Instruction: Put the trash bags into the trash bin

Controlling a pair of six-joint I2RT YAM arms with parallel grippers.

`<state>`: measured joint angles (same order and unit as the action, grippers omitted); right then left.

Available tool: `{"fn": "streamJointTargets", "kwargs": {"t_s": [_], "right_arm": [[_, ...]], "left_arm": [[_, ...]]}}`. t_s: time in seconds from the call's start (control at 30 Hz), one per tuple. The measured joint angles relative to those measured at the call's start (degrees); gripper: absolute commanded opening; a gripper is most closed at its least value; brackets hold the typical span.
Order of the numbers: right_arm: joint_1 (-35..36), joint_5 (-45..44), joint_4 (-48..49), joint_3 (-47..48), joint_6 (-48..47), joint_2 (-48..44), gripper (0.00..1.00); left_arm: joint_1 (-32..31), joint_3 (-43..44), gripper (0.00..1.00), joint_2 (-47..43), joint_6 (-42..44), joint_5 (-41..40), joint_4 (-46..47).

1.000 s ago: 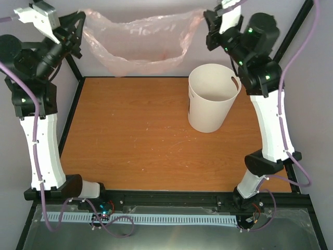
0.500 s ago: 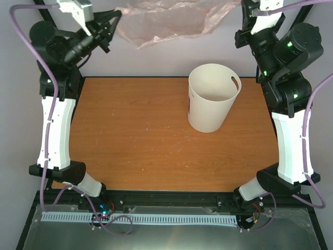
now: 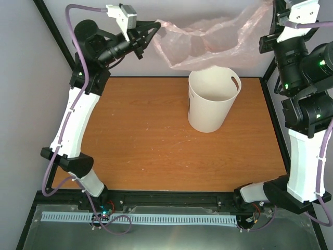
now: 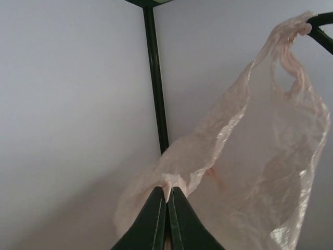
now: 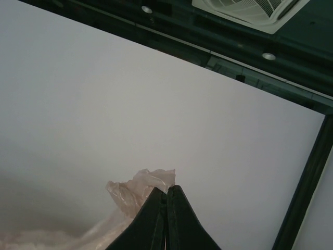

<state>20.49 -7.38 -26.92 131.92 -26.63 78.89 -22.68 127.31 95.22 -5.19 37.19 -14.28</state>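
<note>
A thin translucent pale pink trash bag [image 3: 210,41] hangs stretched in the air between my two grippers, its lowest fold just above the rim of the white round trash bin [image 3: 210,104], which stands upright on the table at the back right. My left gripper [image 3: 155,27] is shut on the bag's left edge; in the left wrist view [image 4: 167,194] the plastic [image 4: 250,156] bunches at the fingertips. My right gripper [image 3: 271,21] is shut on the bag's right edge at the top right; in the right wrist view [image 5: 167,190] a crumpled tuft [image 5: 140,190] sticks out beside the tips.
The orange wooden table [image 3: 140,140] has black frame posts at its back corners [image 3: 52,26]. A pale wall rises behind it. Both arm bases sit on a black rail [image 3: 171,198] at the near edge.
Both grippers have carried the bag to the right. It has come from left of the bin, still high, until it hangs directly over the bin's mouth.
</note>
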Motion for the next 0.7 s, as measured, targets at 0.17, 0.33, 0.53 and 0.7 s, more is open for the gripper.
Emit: {"fn": "streamJointTargets", "kwargs": {"t_s": [0.17,0.33,0.53,0.7], "right_arm": [[-1.0,-0.7,0.1,0.5,-0.4,-0.1,0.03],[-1.3,-0.7,-0.2,-0.9,-0.5,-0.1,0.03],[-1.3,0.3,-0.8,-1.9,0.6,1.4,0.03],[-1.3,0.9,-1.0,-1.5,1.8,4.6,0.03]], "left_arm": [[-2.1,0.7,0.01,1.3,0.3,-0.5,-0.3],[-2.3,0.8,0.01,1.9,0.2,-1.8,-0.3],[-2.3,0.8,0.01,3.9,0.2,-5.6,-0.7],[-2.3,1.2,0.01,7.8,0.4,-9.0,-0.9]]}}
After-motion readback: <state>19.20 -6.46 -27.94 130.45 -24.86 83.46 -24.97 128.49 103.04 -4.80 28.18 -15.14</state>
